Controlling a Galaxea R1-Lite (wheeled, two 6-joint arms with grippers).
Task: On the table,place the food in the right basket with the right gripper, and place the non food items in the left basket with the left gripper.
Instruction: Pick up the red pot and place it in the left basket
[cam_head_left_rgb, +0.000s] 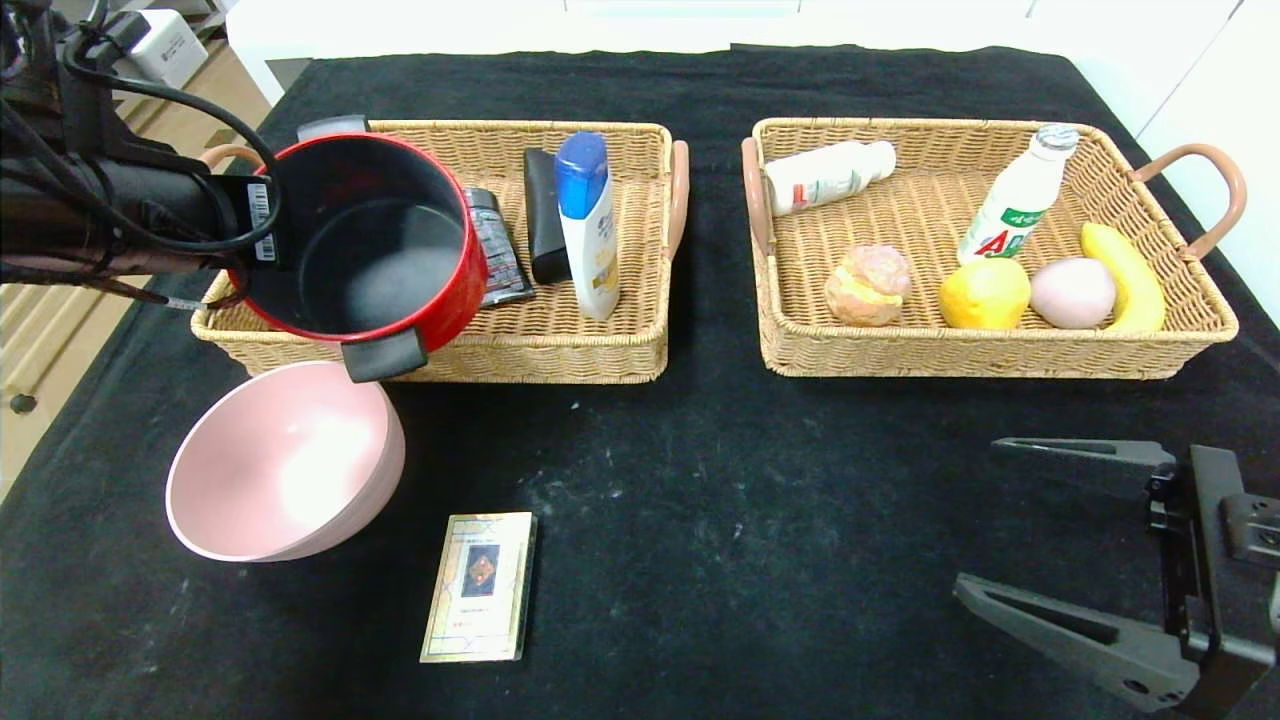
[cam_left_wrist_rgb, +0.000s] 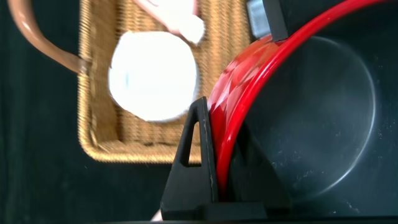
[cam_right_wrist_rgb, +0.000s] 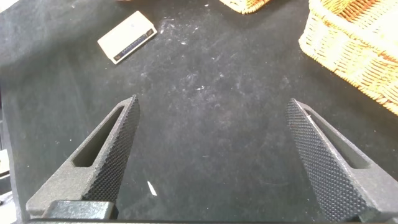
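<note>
A red pot (cam_head_left_rgb: 370, 235) with a dark inside hangs tilted over the near-left corner of the left basket (cam_head_left_rgb: 560, 350). My left gripper (cam_head_left_rgb: 250, 225) is shut on its rim; in the left wrist view the gripper (cam_left_wrist_rgb: 221, 155) pinches the red wall of the pot (cam_left_wrist_rgb: 311, 106). On the cloth in front of that basket sit a pink bowl (cam_head_left_rgb: 285, 470) and a small card box (cam_head_left_rgb: 480, 585). The right basket (cam_head_left_rgb: 1000, 355) holds a banana (cam_head_left_rgb: 1130, 275), a yellow fruit (cam_head_left_rgb: 985, 292), a pastry (cam_head_left_rgb: 868, 283) and two bottles. My right gripper (cam_head_left_rgb: 976, 514) stands open and empty at the near right, over bare cloth (cam_right_wrist_rgb: 212, 102).
The left basket also holds a blue-capped bottle (cam_head_left_rgb: 588, 225), a black case (cam_head_left_rgb: 545, 215) and a dark tube (cam_head_left_rgb: 498, 255). Black cloth covers the table, with a gap between the baskets. The left table edge drops off beside the pink bowl.
</note>
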